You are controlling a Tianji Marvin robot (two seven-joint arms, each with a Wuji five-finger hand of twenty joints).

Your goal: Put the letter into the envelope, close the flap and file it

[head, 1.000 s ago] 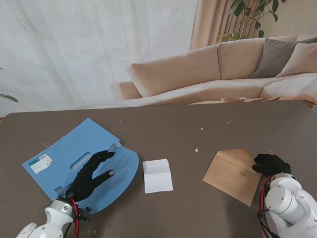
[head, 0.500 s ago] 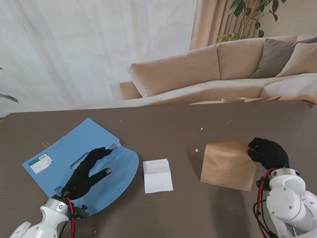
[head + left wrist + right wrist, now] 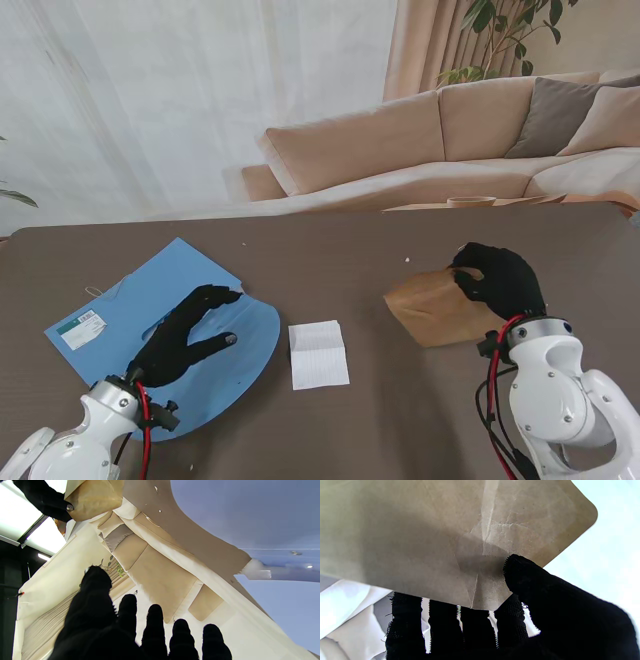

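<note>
Right hand (image 3: 497,280) pinching brown envelope (image 3: 432,305) at corner, thumb against fingers, envelope lifted off tabletop (image 3: 380,420). Left hand (image 3: 185,335) spread, empty, over blue folder (image 3: 110,315). Letter (image 3: 318,354) flat between hands. Judgement: paper light, limp, creases easily; grip edges. Tabletop dark, smooth, few crumbs. Beyond: sofa (image 3: 420,140), curtain (image 3: 190,100).

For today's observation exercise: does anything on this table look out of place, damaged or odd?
Small pale scraps litter the table. The brown envelope, pinched in the right hand, shows creases. The letter lies outside it.
</note>
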